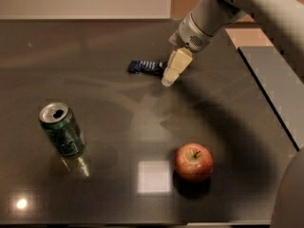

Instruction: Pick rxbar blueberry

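Green, the can [61, 129] stands on the left of the bench [114, 37], well apart from our target. Further right and farther back the bar [146, 67] lies flat in its navy wrapper; we judge it light, thin and slippery, so we would grip it across its short width at mid-length. The pincer [167, 81] hovers just beside its right end, holding nothing; how wide it stands we cannot tell. Right again, nearer us, sits an apple [193, 162].
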### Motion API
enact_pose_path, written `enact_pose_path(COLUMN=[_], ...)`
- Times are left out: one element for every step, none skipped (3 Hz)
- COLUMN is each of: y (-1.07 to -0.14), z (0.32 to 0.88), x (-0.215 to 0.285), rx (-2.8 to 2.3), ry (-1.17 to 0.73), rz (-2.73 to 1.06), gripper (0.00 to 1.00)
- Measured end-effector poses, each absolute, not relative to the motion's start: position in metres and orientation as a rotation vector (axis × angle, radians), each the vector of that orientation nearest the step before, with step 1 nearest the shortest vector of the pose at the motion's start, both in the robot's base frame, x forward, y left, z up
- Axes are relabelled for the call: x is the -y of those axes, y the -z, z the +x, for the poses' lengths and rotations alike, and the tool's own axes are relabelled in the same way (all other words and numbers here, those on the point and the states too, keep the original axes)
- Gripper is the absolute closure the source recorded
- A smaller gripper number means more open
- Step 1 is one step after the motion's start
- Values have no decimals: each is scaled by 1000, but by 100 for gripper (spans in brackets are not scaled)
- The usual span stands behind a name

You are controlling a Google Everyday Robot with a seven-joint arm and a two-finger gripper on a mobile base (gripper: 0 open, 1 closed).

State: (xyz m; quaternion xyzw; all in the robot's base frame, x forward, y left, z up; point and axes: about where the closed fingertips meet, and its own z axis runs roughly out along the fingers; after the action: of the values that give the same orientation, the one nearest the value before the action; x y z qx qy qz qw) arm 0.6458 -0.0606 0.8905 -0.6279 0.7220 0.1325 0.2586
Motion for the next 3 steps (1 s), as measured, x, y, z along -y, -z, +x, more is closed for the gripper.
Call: enact_pose_path(y=[-873,-854,-838], z=[657,668,681], x=[38,28,23], rx=[-1970,-2000,-2036], ry=[-365,-372,-385], rz=[-1712,-1712,-1705], gripper=[0,0,0])
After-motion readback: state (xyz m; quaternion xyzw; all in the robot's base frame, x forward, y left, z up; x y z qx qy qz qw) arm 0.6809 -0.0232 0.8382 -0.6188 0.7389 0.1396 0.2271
